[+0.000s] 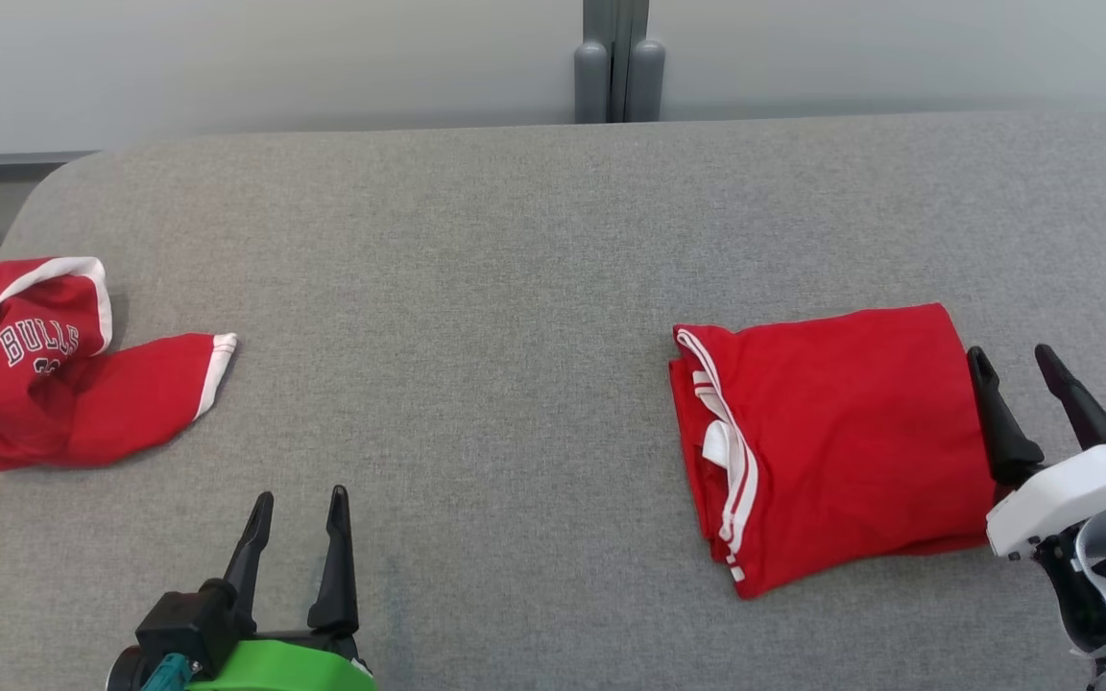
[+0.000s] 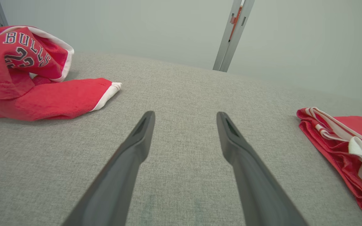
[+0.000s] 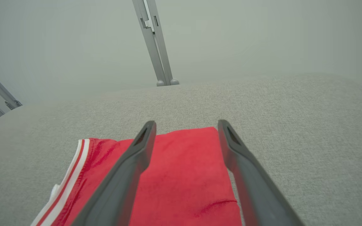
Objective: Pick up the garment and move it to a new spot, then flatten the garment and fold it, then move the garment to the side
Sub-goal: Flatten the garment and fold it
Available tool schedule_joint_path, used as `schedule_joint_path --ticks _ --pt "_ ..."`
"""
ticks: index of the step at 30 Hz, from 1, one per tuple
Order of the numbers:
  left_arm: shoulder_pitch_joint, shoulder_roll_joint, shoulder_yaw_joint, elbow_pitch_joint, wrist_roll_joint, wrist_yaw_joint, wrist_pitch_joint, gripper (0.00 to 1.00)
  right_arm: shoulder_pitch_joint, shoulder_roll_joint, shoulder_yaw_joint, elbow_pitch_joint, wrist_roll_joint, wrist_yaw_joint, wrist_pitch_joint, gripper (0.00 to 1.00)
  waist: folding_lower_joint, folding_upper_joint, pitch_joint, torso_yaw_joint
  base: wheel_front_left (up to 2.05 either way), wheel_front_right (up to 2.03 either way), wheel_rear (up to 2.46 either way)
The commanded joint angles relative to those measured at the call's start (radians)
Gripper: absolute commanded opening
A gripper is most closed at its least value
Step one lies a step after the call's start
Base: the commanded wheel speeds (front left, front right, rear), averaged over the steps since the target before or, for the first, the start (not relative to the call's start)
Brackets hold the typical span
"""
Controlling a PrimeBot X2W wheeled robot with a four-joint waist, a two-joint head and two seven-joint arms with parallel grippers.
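Garment [image 1: 831,441]: red with white stripes along its left edge, folded into a neat rectangle, flat on the right part of the grey table [image 1: 515,288]. Same garment [image 2: 341,141] at the far right of the left wrist view, and [image 3: 181,175] below the fingers in the right wrist view.

Just beside its right edge: right gripper [image 1: 1009,353] [image 3: 186,124], fingers spread apart, gripping nothing; near finger close against the fold, contact impossible to tell.

Low at the left, well apart from the garment: left gripper [image 1: 301,495] [image 2: 184,113], fingers likewise spread, empty, over bare table.

Far left of table: crumpled red jersey [image 1: 44,374] [image 2: 27,78], white trim, "BULLS" lettering, apart from both grippers.

Beyond the far edge: grey post [image 1: 618,58].
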Motion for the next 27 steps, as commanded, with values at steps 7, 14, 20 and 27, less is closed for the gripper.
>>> schedule_joint_path --ticks 7,14,20,27 --pt "-0.029 0.001 0.04 -0.007 0.012 -0.007 -0.003 1.0 -0.011 0.022 0.123 0.127 -0.124 0.0 -0.038 0.0 0.0 0.0 0.055 0.016 0.0 0.0 0.0" --pt "-0.04 0.001 0.072 -0.008 0.024 -0.013 -0.003 1.0 -0.071 0.11 0.273 0.224 -0.136 0.0 -0.101 0.0 0.0 0.0 0.062 0.021 0.0 0.0 0.0" --pt "-0.046 0.001 0.086 -0.003 0.025 -0.015 -0.003 1.0 -0.132 0.175 0.398 0.305 -0.111 0.0 -0.093 0.0 0.0 0.0 0.055 0.022 0.0 0.0 0.0" --pt "-0.032 0.001 0.092 0.003 0.033 -0.015 -0.003 1.0 -0.172 0.179 0.471 0.323 -0.066 0.0 -0.12 0.0 0.0 0.0 0.03 0.024 0.0 0.0 0.0"
